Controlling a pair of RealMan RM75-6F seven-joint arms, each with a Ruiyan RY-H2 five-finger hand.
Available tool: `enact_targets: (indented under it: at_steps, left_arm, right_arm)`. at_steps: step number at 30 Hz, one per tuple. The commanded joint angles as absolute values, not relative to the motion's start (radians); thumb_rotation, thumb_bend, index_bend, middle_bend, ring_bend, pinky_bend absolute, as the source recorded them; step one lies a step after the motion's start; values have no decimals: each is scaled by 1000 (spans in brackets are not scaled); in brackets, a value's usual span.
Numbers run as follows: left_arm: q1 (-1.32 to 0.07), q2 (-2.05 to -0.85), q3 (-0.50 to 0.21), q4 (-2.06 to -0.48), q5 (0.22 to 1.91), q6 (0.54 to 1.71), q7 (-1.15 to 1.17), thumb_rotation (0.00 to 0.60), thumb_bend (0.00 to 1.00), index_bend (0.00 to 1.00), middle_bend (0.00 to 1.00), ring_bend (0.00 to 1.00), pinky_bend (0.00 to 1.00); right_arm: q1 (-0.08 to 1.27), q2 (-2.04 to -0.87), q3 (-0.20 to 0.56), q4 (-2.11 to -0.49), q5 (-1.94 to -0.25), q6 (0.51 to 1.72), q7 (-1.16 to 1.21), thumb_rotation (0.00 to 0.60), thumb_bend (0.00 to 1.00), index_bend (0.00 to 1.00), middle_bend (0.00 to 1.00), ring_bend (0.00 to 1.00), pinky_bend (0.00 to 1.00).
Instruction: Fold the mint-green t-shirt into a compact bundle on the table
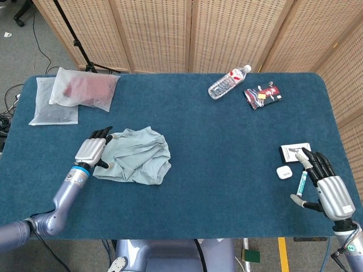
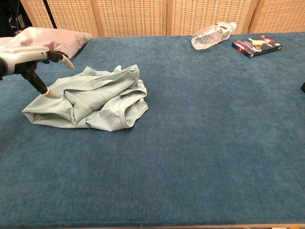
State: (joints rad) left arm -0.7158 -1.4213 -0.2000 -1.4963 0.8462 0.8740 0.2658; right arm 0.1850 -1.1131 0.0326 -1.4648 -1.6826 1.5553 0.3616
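The mint-green t-shirt [image 1: 136,156] lies in a loose crumpled bundle on the left half of the blue surface [image 1: 227,170]; the left hand [image 1: 93,150] rests at its left edge, fingers spread and apart, thumb tip touching the cloth, nothing gripped; the right hand [image 1: 326,181] sits well apart near the right edge, fingers extended and holding nothing, just beside a small white case [image 1: 284,171] and a pen-like tube [image 1: 303,183]; a water bottle [image 1: 228,82] lies at the far side.
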Motion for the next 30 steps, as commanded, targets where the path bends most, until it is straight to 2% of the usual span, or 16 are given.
enact_targets:
  at_steps: [1,11,19,30]
  left_arm:
    - [-729,-1441,-197,-1497,819,886,296,600,211,266,0,0,0]
    - [-748,-1487,-194,-1480,759,910,338,600,261,326,0,0,0]
    - [-744,-1508,-194,-1461,783,919,310,600,309,401,0,0,0]
    - [-745,-1527,-193,-1442,776,924,314,600,327,493,0,0,0]
  right_arm:
    - [184,-1113,33,-1464,-1683,1557,361,600,0,0,0,0,0]
    - [184,-1112,33,-1462,-1681,1558,367,600,0,0,0,0,0]
    - [185,-1114,33,-1462,-1680,1557,363,600,0,0,0,0,0]
    - [185,-1113,32,-1462,-1682,1558,363,600,0,0,0,0,0]
